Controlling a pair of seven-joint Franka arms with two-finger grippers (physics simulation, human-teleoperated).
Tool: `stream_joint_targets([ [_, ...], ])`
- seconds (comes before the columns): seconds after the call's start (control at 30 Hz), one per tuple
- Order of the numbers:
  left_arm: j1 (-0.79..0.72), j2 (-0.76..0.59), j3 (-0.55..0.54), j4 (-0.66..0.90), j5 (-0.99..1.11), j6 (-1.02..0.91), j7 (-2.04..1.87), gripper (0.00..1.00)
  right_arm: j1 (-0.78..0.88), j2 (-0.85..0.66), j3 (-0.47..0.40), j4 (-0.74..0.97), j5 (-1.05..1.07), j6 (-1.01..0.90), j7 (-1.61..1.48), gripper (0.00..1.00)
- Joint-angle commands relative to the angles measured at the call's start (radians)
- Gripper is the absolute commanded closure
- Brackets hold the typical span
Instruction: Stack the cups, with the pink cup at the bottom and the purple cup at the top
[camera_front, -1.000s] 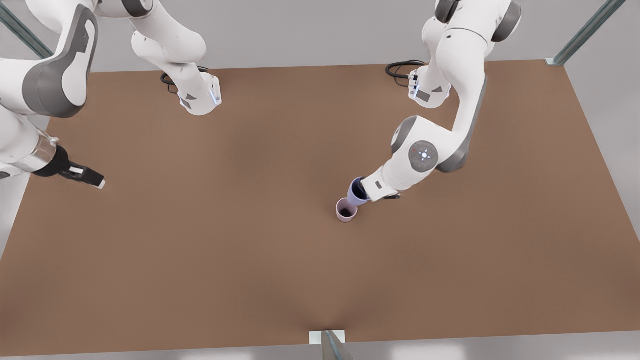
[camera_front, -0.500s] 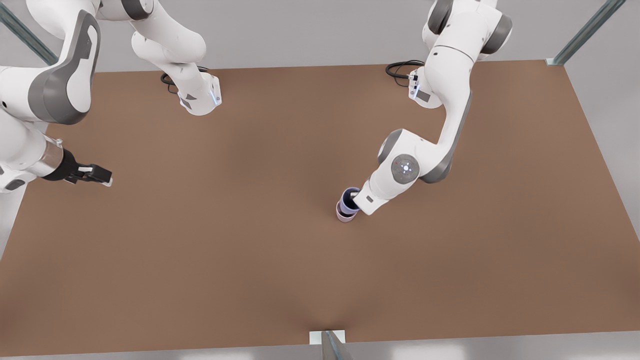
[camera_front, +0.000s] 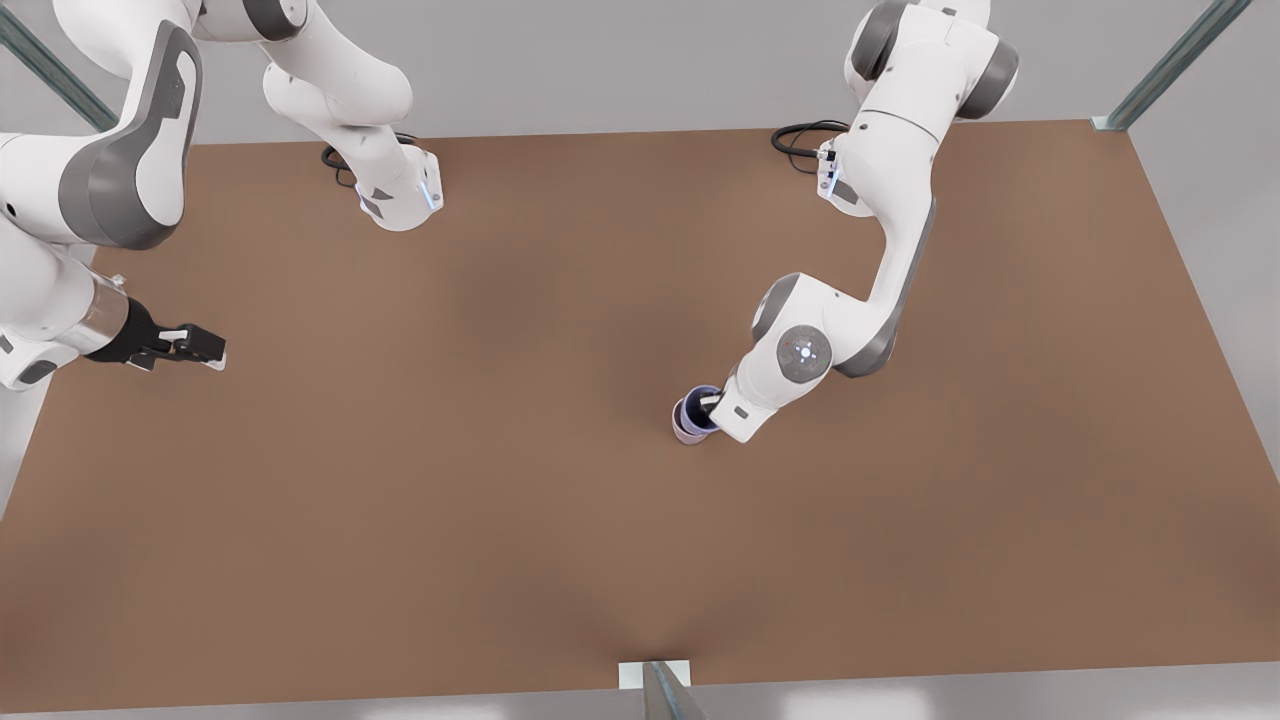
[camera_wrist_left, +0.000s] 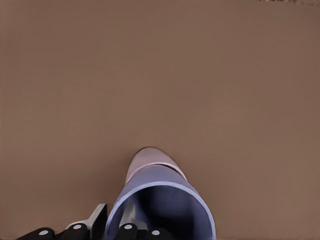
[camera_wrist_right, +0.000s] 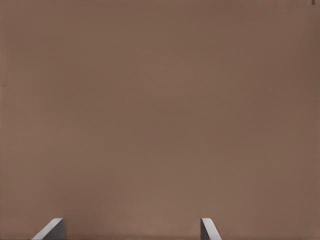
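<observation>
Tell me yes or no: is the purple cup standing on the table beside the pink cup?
No: in the left wrist view the purple cup sits nested inside the pink cup, with the left gripper clamped on its rim.

One pink cup (camera_front: 684, 431), one purple cup (camera_front: 694, 408), two arms.

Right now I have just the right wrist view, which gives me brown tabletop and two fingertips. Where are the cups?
Observer: In the front view the purple cup is nested in the pink cup, near the middle of the table.
Operator: Is anything holding them?
Observer: Yes. In the left wrist view the left gripper pinches the purple cup's wall, with one finger inside and one outside.
Operator: And the arm I'm riding on?
Observer: The right gripper waits open by the table's edge on the front view's left, far from both cups.
</observation>
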Motion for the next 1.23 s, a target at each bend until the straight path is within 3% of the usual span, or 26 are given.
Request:
stream_joint_targets([
  [0.0, 0.000, 0.001, 0.000, 0.001, 0.000, 0.002, -0.082, 0.64, 0.002, 0.000, 0.000, 0.000, 0.000, 0.000, -0.063, 0.00],
  [0.33, 0.000, 0.000, 0.000, 0.002, 0.001, 0.002, -0.087, 0.65, -0.002, 0.000, 0.000, 0.000, 0.004, 0.000, -0.063, 0.00],
  [0.37, 0.000, -0.001, 0.000, 0.005, 0.001, -0.004, -0.081, 0.39, -0.002, 0.000, 0.000, 0.000, 0.002, 0.000, -0.063, 0.00],
  [0.4, 0.000, -0.002, 0.001, 0.007, 0.001, -0.004, -0.081, 0.07, -0.002, 0.000, 0.000, 0.000, 0.002, 0.000, -0.063, 0.00],
  [0.43, 0.000, -0.005, 0.001, 0.008, 0.001, -0.004, -0.082, 0.00, -0.006, 0.000, -0.002, 0.000, 0.004, 0.000, -0.063, 0.00],
  [0.6, 0.002, -0.037, 0.034, 0.079, 0.010, -0.117, -0.088, 0.00, -0.005, 0.000, -0.002, 0.002, 0.002, 0.000, -0.063, 0.00],
  [0.7, 0.003, -0.040, 0.197, 0.186, 0.070, -0.338, 0.236, 0.00, -0.006, 0.000, -0.002, 0.002, 0.002, 0.000, -0.063, 0.00],
  [0.77, 0.003, -0.094, 0.366, 0.206, 0.072, -0.410, 0.551, 0.00, -0.003, 0.000, -0.002, 0.002, 0.002, 0.000, -0.063, 0.00],
  [0.83, 0.003, -0.178, 0.403, 0.205, 0.093, -0.453, 0.610, 0.00, -0.005, 0.000, -0.002, 0.002, 0.002, 0.000, -0.063, 0.00],
  [0.9, 0.052, -0.244, 0.351, 0.206, 0.148, -0.505, 0.626, 0.00, -0.002, 0.000, -0.002, 0.000, 0.002, 0.000, -0.063, 0.00],
  [0.93, 0.205, -0.283, 0.152, 0.218, 0.214, -0.508, 0.642, 0.00, -0.002, 0.000, -0.002, 0.002, 0.002, 0.000, -0.063, 0.00],
  [1.0, 0.344, -0.329, -0.011, 0.220, 0.254, -0.508, 0.640, 0.00, -0.002, 0.000, -0.002, 0.002, 0.002, 0.000, -0.063, 0.00],
  [1.1, 0.439, -0.376, -0.124, 0.218, 0.279, -0.532, 0.634, 0.00, -0.003, 0.000, -0.002, 0.002, 0.002, 0.000, -0.063, 0.00],
  [1.2, 0.439, -0.376, -0.135, 0.211, 0.311, -0.538, 0.633, 0.00, -0.003, -0.002, -0.002, 0.002, 0.000, 0.000, -0.063, 0.00],
])
